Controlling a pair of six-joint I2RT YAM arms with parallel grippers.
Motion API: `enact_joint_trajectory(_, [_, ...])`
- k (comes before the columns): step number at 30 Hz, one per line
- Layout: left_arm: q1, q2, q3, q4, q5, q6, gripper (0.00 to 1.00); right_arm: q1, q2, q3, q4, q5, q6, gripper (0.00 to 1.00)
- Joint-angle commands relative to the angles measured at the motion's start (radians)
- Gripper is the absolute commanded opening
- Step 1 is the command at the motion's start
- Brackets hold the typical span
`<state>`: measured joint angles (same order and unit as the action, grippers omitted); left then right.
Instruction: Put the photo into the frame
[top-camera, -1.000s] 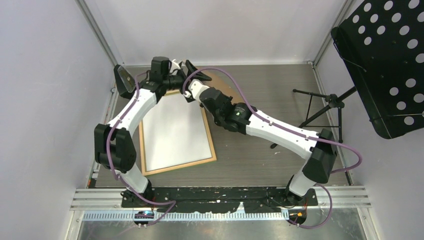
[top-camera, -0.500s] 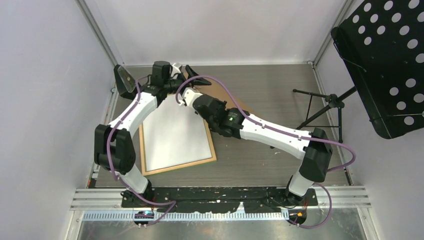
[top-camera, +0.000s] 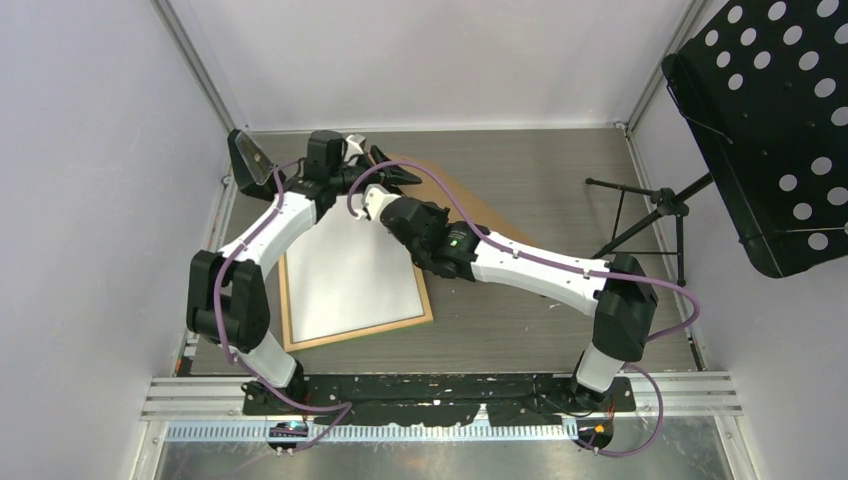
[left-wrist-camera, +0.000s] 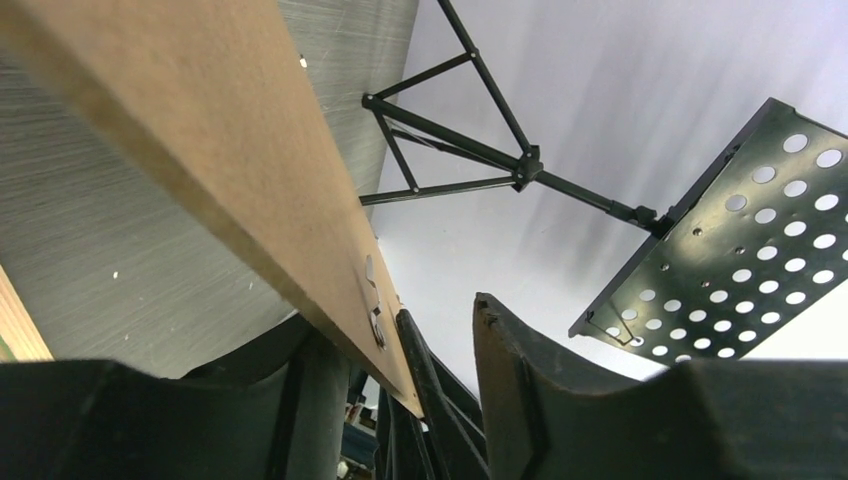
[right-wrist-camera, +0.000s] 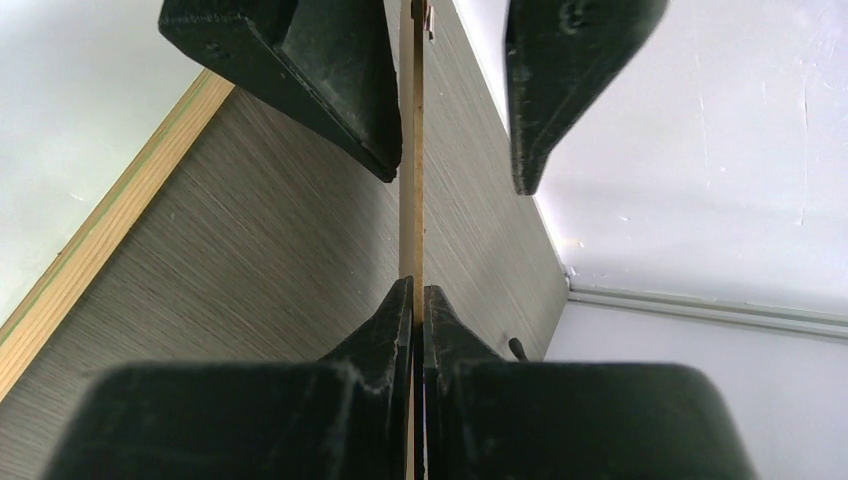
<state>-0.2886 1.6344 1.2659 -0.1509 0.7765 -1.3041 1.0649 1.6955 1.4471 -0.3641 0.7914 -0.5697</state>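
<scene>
So on the left the frame (top-camera: 355, 332) lies flat on the grey wood-grain table (top-camera: 540, 170), a thin rectangle with its pale wood side up. From the right wrist cam you can just catch a green line along its outer edge. A smooth white sheet fills the inside of it, and I'm pretty sure that's the photo (top-camera: 350, 275) with its blank side up. No print shows, so I can't swear to it. Past the frame's far edge both grippers meet on the board (left-wrist-camera: 200, 120), a flat, matte brown hardboard sheet that's really thin edge-on. It's lifted off the table and tilted. The left gripper (right-wrist-camera: 455, 178) has its chunky black wedge fingers (right-wrist-camera: 300, 80) either side of the board's edge, not clamped. One finger sits right up against the board and the other stands clearly off it. A little metal tab (left-wrist-camera: 375, 322) sits on the board near those fingers. The right gripper (right-wrist-camera: 418, 290) is pinched tight on the same edge, with both fingertips pressed flat to the board. Far right there's a black music stand (top-camera: 770, 130), a perforated metal plate on a skinny tripod, well away from everything else.
</scene>
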Motion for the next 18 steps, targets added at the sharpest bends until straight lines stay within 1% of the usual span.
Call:
enact_joint_trajectory(1, [-0.004, -0.043, -0.014, 0.079, -0.005, -0.013, 0.43, 0.007, -0.009, 0.028, 0.078, 0.067, -0.026, 0.05])
enact_joint_trajectory(7, [-0.004, -0.036, -0.015, 0.093, -0.004, -0.019, 0.36, 0.007, -0.005, 0.029, 0.075, 0.065, -0.025, 0.05])
enact_joint_trajectory(10, [-0.004, -0.032, -0.015, 0.1, 0.0, -0.021, 0.28, 0.007, -0.006, 0.025, 0.075, 0.067, -0.024, 0.06])
enact_joint_trajectory(16, [-0.004, -0.026, -0.021, 0.119, 0.004, -0.028, 0.01, 0.009, -0.008, 0.025, 0.074, 0.065, -0.02, 0.06])
enact_joint_trajectory(18, [-0.004, -0.024, -0.02, 0.122, 0.007, -0.031, 0.0, 0.01, -0.007, 0.026, 0.073, 0.062, -0.017, 0.08])
